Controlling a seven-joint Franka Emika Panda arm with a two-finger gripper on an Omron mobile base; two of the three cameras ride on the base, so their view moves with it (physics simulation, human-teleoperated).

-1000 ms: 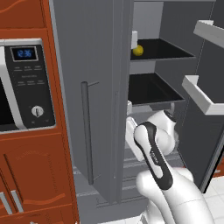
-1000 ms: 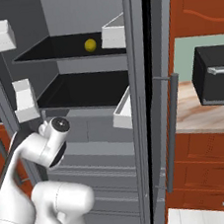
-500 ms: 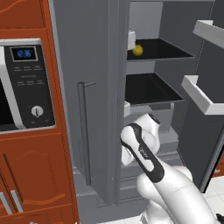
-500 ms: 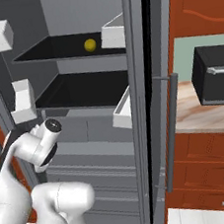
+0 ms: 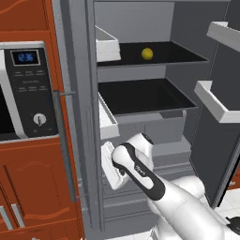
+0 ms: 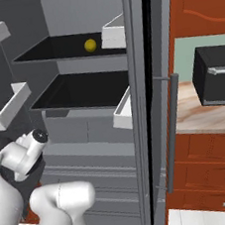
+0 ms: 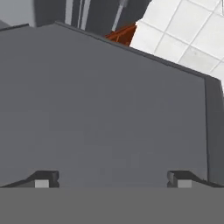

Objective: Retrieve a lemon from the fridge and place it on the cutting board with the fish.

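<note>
The fridge (image 5: 140, 108) stands open, exposing the lemon (image 5: 147, 54) near the front of its upper shelf. The gripper (image 7: 110, 178) hangs low near the drawers, fingers apart and empty; probably poised to rise.

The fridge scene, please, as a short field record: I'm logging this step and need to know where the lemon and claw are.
fridge: doors open, black shelves showing
lemon: on the upper black shelf, toward the front, alone
lower shelf: black, nothing seen on it
claw: fingertips spread apart, nothing between them, facing a flat grey fridge surface
arm: low, in front of the drawers, well below the lemon
microwave: left of the fridge, blue display lit
</note>
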